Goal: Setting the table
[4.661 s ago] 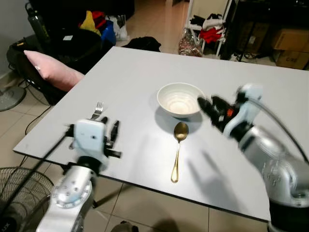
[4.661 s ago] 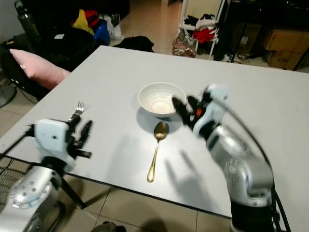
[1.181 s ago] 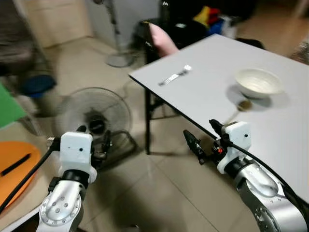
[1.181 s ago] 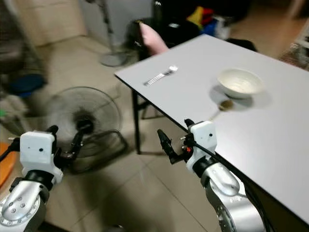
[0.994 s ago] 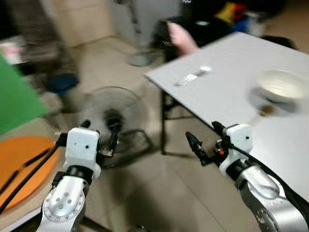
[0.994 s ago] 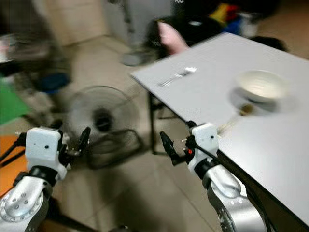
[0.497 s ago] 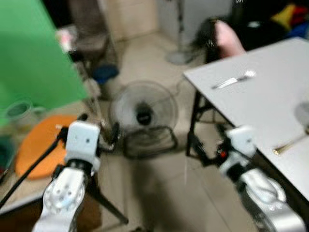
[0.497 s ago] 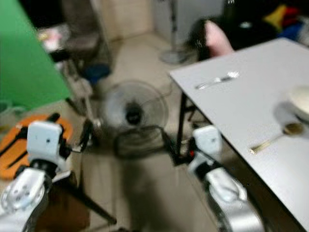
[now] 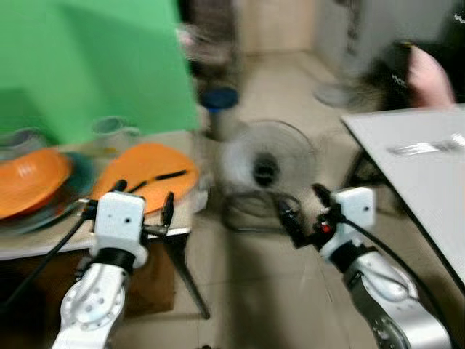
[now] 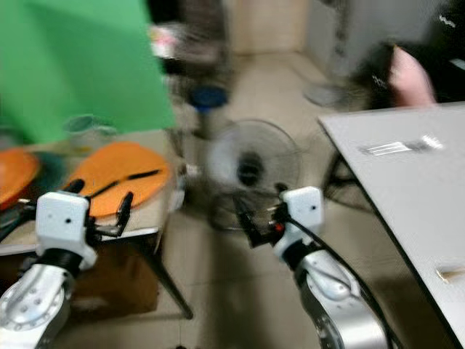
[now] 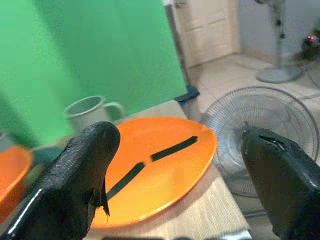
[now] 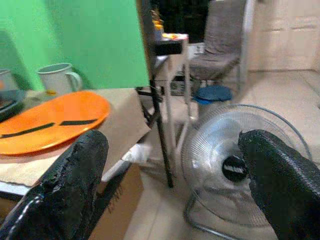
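Low wooden side table [image 11: 210, 220] with orange plate [image 11: 160, 165], white mug [image 11: 87, 111]; grey table [image 10: 407, 189] with fork [image 10: 398, 147].

Lived-in home, tiled floor, floor fan [image 9: 265, 169], grey chair [image 12: 218, 47], mug [image 11: 91, 112], plates

Green backdrop [image 9: 87, 65], tiled floor [image 9: 254, 291], floor fan [image 9: 267, 169]

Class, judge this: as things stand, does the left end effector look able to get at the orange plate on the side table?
Probably yes: the left end effector, open, faces the orange plate with nothing between them.
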Available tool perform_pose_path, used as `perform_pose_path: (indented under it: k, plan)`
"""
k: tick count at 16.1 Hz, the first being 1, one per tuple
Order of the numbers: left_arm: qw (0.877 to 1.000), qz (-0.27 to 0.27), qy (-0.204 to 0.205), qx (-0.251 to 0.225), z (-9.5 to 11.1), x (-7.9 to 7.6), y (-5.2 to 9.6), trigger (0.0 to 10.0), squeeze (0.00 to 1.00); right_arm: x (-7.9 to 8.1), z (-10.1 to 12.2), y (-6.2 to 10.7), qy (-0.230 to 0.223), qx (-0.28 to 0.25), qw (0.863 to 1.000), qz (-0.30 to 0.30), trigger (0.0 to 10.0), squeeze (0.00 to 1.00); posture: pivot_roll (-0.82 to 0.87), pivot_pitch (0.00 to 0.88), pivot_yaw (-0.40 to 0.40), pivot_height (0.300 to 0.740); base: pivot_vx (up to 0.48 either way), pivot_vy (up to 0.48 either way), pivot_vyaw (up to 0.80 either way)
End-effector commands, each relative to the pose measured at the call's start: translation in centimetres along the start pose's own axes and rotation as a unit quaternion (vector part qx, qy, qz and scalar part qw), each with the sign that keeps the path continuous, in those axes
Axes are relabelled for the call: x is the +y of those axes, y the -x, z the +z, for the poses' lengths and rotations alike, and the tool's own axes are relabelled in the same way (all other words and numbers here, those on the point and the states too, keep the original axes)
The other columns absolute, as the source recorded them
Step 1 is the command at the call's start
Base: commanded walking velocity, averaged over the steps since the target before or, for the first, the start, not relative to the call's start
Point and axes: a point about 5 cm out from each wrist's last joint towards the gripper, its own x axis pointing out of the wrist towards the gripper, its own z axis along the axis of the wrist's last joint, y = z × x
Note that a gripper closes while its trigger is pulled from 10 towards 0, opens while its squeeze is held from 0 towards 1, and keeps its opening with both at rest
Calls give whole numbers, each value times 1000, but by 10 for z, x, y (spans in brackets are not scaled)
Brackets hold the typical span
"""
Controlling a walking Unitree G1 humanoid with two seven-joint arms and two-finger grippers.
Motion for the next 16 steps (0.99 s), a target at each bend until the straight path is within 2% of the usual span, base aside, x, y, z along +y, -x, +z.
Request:
perform_pose_path:
  k: [1, 2, 4, 10, 16]
  plan:
    - [1000, 4, -5, -5, 3, 2, 1, 10000, 278, -5, -5, -2, -12, 16, 999, -25, 10000, 1000, -47, 0, 90, 740, 0, 0, 0]
    - [1000, 3, -5, -7, 4, 2, 0, 10000, 235, -7, -6, -3, -16, 21, 999, -33, 10000, 1000, -46, 0, 90, 740, 0, 322, 0]
    - [1000, 2, -6, -8, 5, 3, 0, 10000, 216, -5, -6, -4, -24, 20, 999, -34, 10000, 1000, -46, 0, 90, 740, 0, 339, 0]
    - [1000, -5, -9, -1, 4, 6, 0, 10000, 212, -7, -5, -7, -39, 23, 998, -50, 10000, 1000, -39, 0, 91, 740, 0, 364, 0]
    - [1000, 8, -5, -13, 9, 10, -1, 10000, 208, -2, -3, -12, -55, 26, 998, -36, 10000, 1000, -29, 0, 81, 740, 0, 301, 0]
